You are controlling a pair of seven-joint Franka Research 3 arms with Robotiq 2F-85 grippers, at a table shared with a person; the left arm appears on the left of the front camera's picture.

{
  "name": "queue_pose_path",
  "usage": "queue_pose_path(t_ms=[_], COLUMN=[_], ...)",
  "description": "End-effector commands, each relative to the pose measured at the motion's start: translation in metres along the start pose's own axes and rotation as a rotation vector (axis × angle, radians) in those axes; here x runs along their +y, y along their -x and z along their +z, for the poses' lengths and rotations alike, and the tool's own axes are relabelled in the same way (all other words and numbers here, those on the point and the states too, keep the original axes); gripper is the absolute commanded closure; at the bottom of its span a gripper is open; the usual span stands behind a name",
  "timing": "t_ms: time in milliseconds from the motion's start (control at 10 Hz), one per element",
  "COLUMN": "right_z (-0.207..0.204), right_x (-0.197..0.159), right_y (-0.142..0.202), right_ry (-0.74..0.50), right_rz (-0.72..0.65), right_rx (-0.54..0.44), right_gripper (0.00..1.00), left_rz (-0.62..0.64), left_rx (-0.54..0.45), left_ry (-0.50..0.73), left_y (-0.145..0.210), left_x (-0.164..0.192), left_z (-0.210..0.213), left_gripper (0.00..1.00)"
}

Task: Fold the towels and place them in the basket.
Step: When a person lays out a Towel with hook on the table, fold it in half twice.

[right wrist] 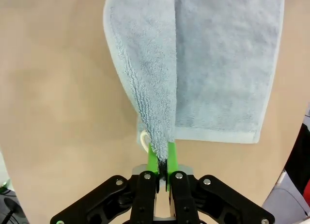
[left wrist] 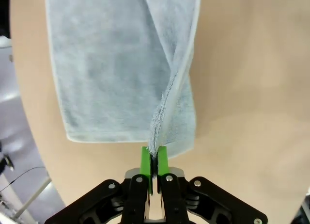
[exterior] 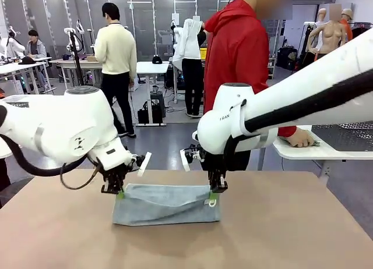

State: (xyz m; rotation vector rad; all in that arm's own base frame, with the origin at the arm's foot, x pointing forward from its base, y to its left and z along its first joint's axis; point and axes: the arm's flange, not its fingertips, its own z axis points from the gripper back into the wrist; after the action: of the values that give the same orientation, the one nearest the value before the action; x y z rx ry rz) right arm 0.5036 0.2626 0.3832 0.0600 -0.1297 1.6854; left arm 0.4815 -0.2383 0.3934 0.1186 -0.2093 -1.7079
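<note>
A light blue towel (exterior: 166, 205) lies folded over on the brown table (exterior: 280, 234), its near edge lifted at both corners. My left gripper (exterior: 119, 193) is shut on the towel's near left corner; in the left wrist view the green pads (left wrist: 147, 161) pinch the raised edge of the towel (left wrist: 111, 64). My right gripper (exterior: 213, 194) is shut on the near right corner, next to a small white loop (exterior: 211, 203). In the right wrist view the pads (right wrist: 154, 158) clamp the doubled edge of the towel (right wrist: 218, 64). The basket is out of view.
A person in a red top (exterior: 239, 59) stands at the far side of the table, one hand (exterior: 300, 139) resting on a white side table (exterior: 320, 149). Bare tabletop surrounds the towel on every side.
</note>
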Motion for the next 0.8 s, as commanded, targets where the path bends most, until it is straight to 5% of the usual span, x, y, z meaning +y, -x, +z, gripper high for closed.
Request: queue_pose_path(t_ms=[0, 700], right_z=[-0.011, -0.034], right_x=[-0.028, -0.092], right_y=[0.002, 0.013], right_ry=[-0.034, -0.011], right_rz=[0.029, 0.032], right_rx=[-0.012, 0.005], right_gripper=[0.92, 0.92], left_rz=[-0.005, 0.118], left_rx=[-0.02, 0.048], left_ry=[0.006, -0.053], left_y=[0.0, 0.011], left_x=[0.031, 0.098], left_z=[-0.012, -0.041], left_gripper=[0.93, 0.93])
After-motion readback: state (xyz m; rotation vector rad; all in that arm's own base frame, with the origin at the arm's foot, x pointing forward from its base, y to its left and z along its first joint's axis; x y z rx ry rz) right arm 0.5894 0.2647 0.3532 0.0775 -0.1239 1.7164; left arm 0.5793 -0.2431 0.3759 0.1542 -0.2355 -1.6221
